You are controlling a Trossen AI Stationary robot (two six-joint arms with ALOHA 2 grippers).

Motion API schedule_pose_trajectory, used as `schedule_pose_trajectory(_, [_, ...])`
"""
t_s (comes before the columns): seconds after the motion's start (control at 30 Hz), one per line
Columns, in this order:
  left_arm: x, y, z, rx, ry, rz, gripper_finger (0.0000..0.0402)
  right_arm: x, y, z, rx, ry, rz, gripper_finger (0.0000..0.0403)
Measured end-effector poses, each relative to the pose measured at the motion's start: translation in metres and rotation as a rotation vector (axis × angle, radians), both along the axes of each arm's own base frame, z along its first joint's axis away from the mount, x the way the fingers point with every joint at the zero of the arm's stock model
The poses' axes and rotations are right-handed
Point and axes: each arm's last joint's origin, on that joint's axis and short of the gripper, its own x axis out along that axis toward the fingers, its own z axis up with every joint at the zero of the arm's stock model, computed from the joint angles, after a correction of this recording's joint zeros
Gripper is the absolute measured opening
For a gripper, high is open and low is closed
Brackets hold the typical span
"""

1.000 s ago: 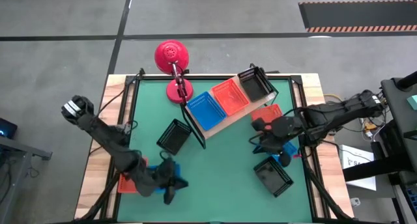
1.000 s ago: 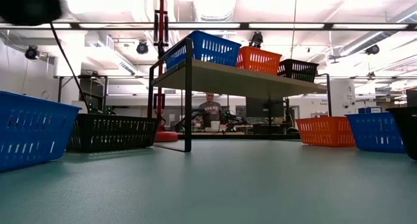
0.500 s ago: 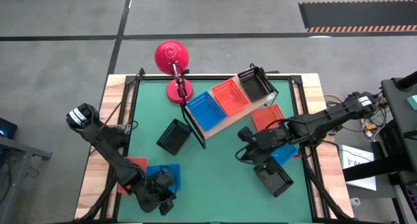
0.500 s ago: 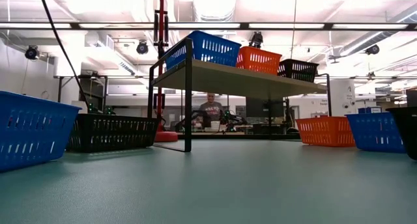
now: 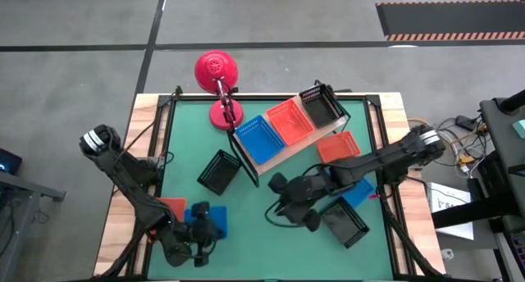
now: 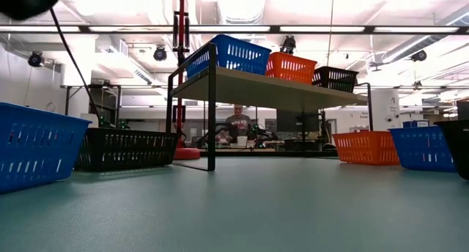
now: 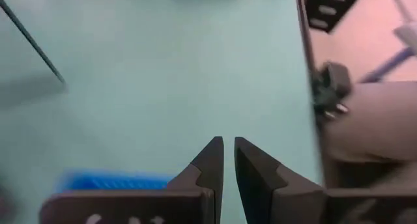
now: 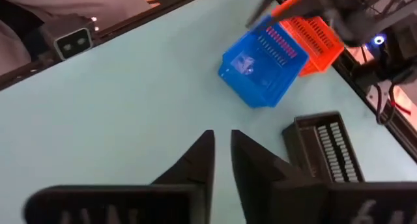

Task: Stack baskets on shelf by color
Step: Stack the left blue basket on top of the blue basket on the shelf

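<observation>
While both claws hang well above the green surface (image 5: 271, 233), neither holds a basket.

Left claw (image 7: 228, 160), fingers nearly pressed together, sits at the near edge beside a blue basket (image 5: 197, 216). Right claw (image 8: 221, 155), fingers narrowly parted, is mid-surface near a black basket (image 5: 344, 220). Farther back, the shelf (image 5: 324, 133) carries 3 baskets: blue (image 5: 260, 138), red-orange (image 5: 289, 120), black (image 5: 321, 106).

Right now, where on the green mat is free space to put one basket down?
Free: the mat between the left gripper and the right gripper, and in front of the black basket. Crowded: the right edge, with red, blue and black baskets.
</observation>
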Motion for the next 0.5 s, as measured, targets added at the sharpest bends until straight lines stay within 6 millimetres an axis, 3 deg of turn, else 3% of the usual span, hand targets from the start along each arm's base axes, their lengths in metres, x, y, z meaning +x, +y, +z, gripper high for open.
schedule_pose_trajectory(0.13, [-0.011,0.013,0.014,0.297,-0.137,0.030,0.0021,0.020,0.012,0.000,-0.025,0.003,0.033,0.0094])
schedule_pose_trajectory(0.3, [-0.028,0.034,0.018,0.583,-0.271,0.238,0.0021,0.041,0.025,-0.004,-0.035,0.003,0.053,0.0148])
schedule_pose_trajectory(0.5, [-0.039,0.049,0.005,0.629,-0.308,0.297,0.0021,0.064,0.035,-0.018,-0.053,0.044,0.059,0.0183])
